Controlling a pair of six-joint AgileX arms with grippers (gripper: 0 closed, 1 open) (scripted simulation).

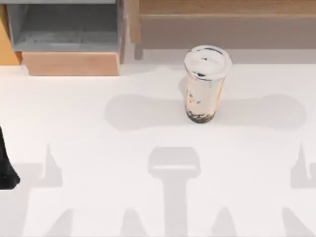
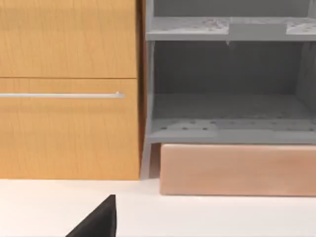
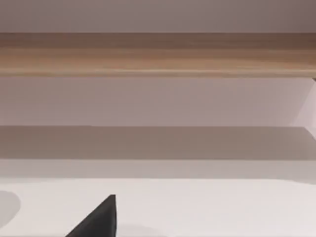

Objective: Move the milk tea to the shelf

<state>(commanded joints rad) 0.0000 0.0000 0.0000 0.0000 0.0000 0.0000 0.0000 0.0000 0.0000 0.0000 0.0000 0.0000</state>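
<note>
Standing upright on the white table (image 1: 98, 197), the milk tea (image 1: 205, 84) sits a little right of the middle in the top view, well back toward the furniture. Its white round lid (image 1: 208, 62) is on, the drink under it is beige, and dark pearls (image 1: 200, 117) gather at the bottom of the clear cup. Nothing touches it.

Behind the cup, along the back right of the table, runs the shelf (image 1: 227, 7), its light-brown plank front edge crossing the right wrist view (image 3: 158, 54) from side to side, with a wooden side post (image 1: 134, 22) at its left end. The cup stands near the shelf but apart from it, on the tabletop and not on the plank.

At the back left is a grey-lined box compartment (image 1: 64, 27) with a pale wood front (image 1: 71, 63); the left wrist view faces it (image 2: 227, 94), beside an orange-brown cabinet face (image 2: 69, 89) with a thin metal handle (image 2: 61, 95).

A dark piece of the left arm (image 1: 6, 170) shows at the table's left edge, well apart from the cup. Each wrist view catches one black corner, probably part of a finger, low in the picture; whether either gripper is apart or together I cannot tell.
</note>
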